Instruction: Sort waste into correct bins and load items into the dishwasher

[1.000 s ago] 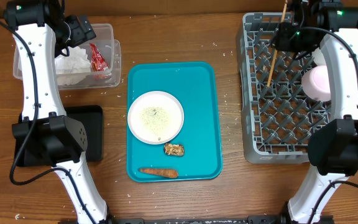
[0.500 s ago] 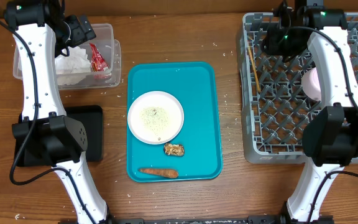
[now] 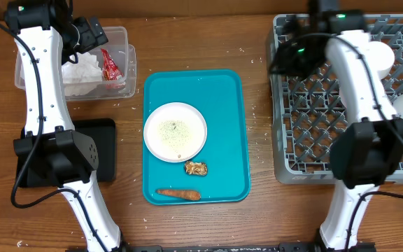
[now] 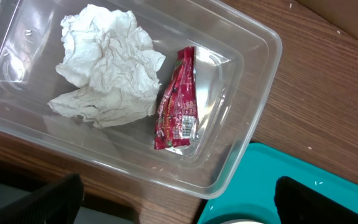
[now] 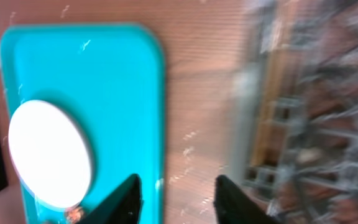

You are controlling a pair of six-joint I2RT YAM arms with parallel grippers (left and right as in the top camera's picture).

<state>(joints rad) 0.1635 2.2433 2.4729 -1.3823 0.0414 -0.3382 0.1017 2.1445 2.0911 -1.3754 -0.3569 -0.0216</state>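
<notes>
Ahead of the spread left jaws, a clear rectangular plastic tub (image 4: pixel 244 149) holds a small red wrapper (image 4: pixel 178 102). Right jaws stand parted, empty.

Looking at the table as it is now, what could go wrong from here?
1. The plate holds rice-like crumbs; lifting it tilted could scatter them over the teal tray.
2. The carrot and brown chunk lie flat and small, so the open right gripper may slip off them.
</notes>
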